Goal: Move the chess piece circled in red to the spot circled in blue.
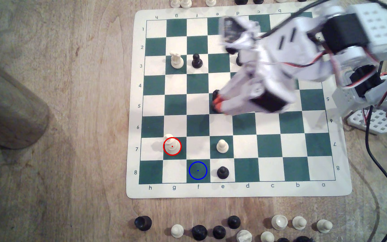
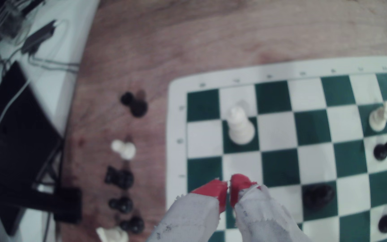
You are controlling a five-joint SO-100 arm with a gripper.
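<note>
Cream plastic marks my target: the chess piece circled in red (image 1: 172, 146) stands upright on a dark green square in row 7, column g, near the exterior view's lower left corner of the board (image 1: 239, 191). In the wrist view the same tiered piece (image 2: 240, 126) stands ahead of the tips. The spot circled in blue (image 1: 198, 170) is the green square f8, diagonally adjacent to the piece and bare; a black pawn (image 1: 222, 172) sits on e8 just beside it, and a cream pawn (image 1: 222, 146) stands on e7.

My pincer (image 1: 218, 103) hangs over the middle of the board around row 5, well apart from the piece, its orange-red tips nearly together and carrying nothing; the wrist view shows the two red tips (image 2: 228, 190) with only a thin slit between them. A dark piece (image 1: 215, 94) peeks out just behind the tips in the exterior view.

I judge this to be the approach step, with the pick not yet begun. Next I need to carry the arm toward g7, spread the jaws wide enough for the broad body, come down around it, and grip without nudging it.

Readable writing: the board border carries the letters a to h and the numbers 1 to 8. I can read no brand.
</note>
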